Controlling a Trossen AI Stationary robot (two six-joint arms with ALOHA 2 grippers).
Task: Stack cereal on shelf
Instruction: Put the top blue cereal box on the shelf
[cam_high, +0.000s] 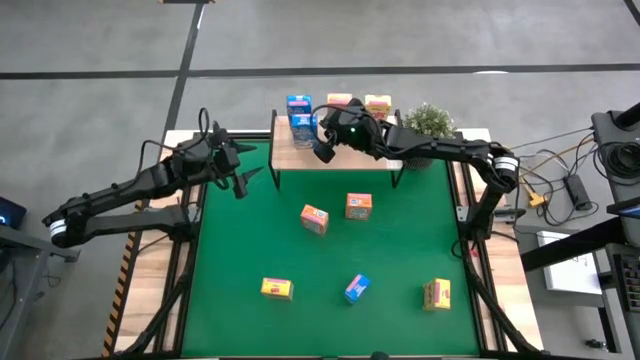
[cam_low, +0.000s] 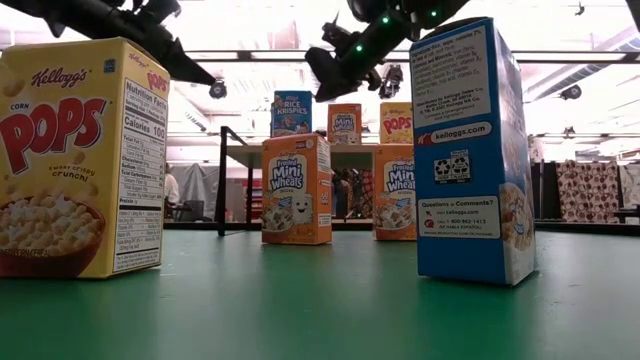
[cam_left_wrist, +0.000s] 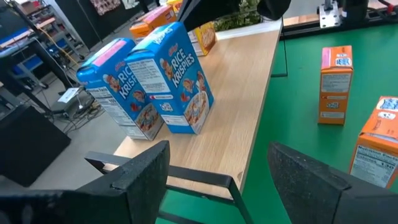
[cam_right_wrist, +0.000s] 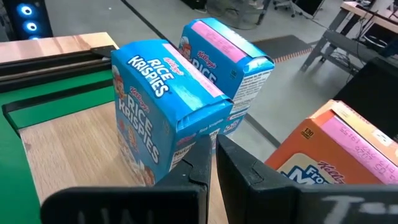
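You are looking at a job under half done: four small printed cardboard cereal boxes are standing on the light-wood shelf, five are waiting on the green mat in front of it, the right gripper is hovering over the shelf with fingers nearly together, and the left gripper is waiting beside the shelf, fingers wide and empty.

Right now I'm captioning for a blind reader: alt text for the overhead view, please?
Four cereal boxes stand on a wooden shelf, the right gripper over it. Five more boxes dot the green mat; the left gripper waits, open.
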